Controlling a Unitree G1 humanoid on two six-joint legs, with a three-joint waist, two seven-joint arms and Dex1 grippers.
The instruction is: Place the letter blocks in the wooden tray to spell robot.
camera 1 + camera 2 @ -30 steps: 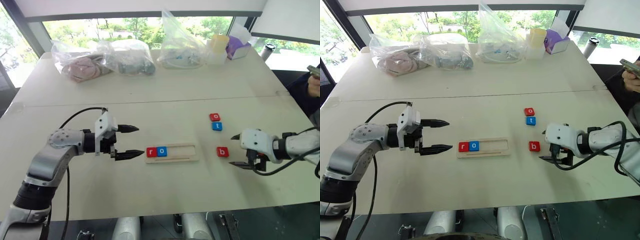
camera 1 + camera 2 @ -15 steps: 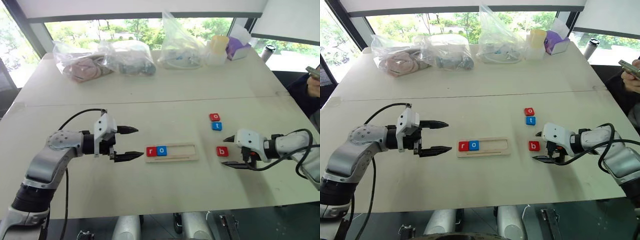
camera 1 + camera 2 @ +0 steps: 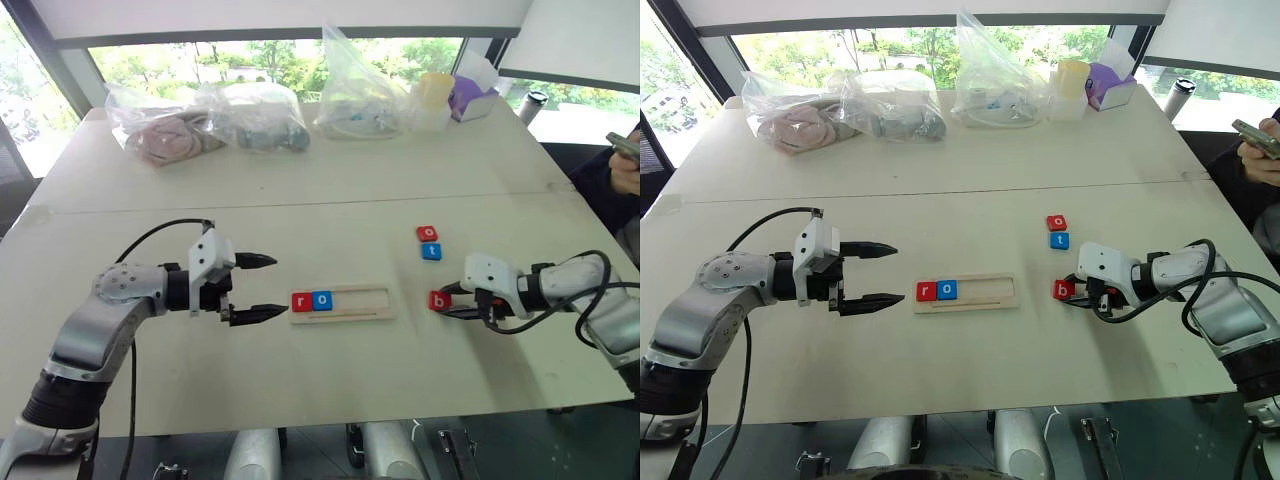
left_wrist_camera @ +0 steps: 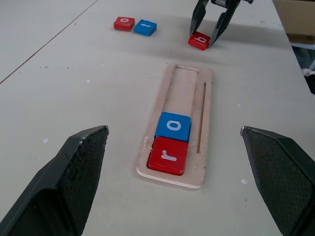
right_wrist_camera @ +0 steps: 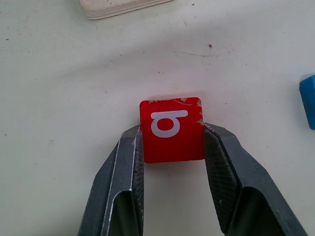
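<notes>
The wooden tray lies at the table's middle, with a red r block and a blue o block at its left end. To its right, a red o block and a blue t block rest on the table. Nearer me, the red b block sits flat on the table, and my right gripper is shut on it, one finger on each side. My left gripper hovers open just left of the tray, pointing along it.
Clear plastic bags with contents, a yellow cup and a purple box line the table's far side. A person's arm shows at the right edge. A seam crosses the table.
My right gripper has slid left to the red b block and shut on its sides. The left arm and the other blocks have stayed put.
</notes>
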